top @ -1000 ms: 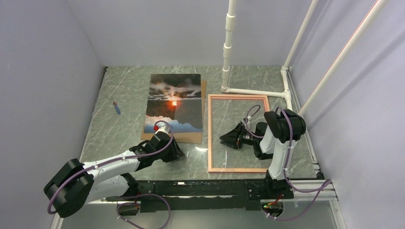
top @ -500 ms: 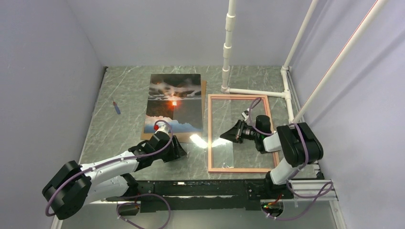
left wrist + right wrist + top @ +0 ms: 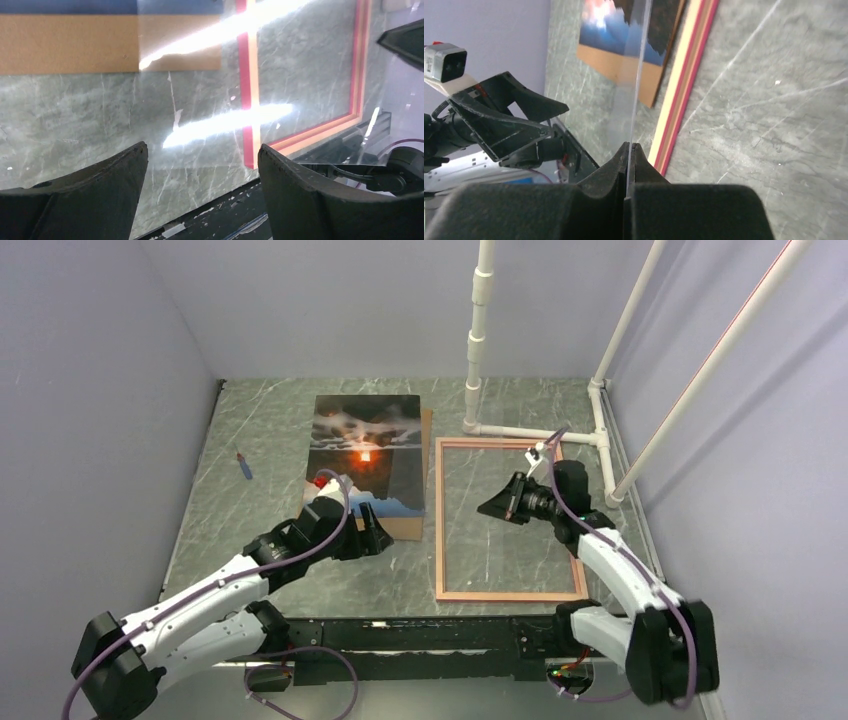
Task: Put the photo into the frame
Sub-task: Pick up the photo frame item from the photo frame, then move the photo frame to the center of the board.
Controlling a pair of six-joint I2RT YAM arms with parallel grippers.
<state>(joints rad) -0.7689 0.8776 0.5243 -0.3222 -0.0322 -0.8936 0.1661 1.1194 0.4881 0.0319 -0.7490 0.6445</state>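
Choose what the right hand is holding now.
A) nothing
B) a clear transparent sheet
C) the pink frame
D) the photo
B: the right wrist view shows the right hand closed on the thin edge of a clear sheet, while the photo and the frame lie flat, neither in its grip.

Glossy photo (image 3: 365, 440), wooden frame (image 3: 439, 530), clear smooth sheet (image 3: 637, 75), matt brown board (image 3: 75, 42)

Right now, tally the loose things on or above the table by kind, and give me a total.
Photo: 1
Brown backing board: 1
Frame: 1
Clear sheet: 1
Small blue pen-like item: 1
Total: 5
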